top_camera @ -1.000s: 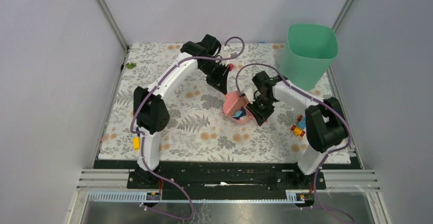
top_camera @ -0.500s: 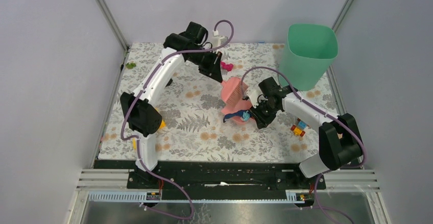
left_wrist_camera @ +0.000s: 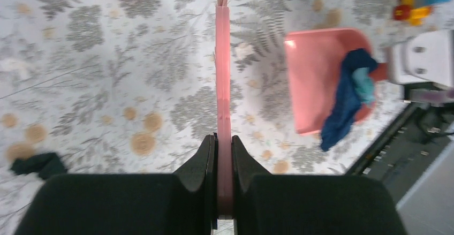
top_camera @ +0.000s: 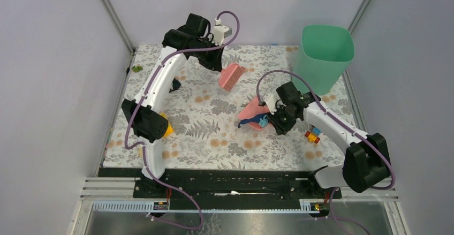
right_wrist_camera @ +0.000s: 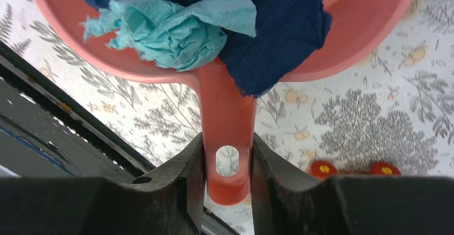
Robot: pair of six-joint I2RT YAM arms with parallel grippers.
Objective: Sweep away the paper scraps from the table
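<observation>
Evidently light and floppy, the crumpled cyan and dark-blue paper scraps [right_wrist_camera: 166,31] lie loose just beyond the right hand [right_wrist_camera: 227,176], clamped on the handle of the pink plastic dustpan [right_wrist_camera: 367,29]; the left hand [left_wrist_camera: 224,160] pinches a flat pink brush [left_wrist_camera: 223,85].

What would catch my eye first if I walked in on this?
Probably the pink dustpan near the middle of the table, held by its handle in the right tool and loaded with dark blue paper and cyan paper. Next, the pink brush pinched in the left tool over the far side, and the tall green bin in the far right corner.
</observation>
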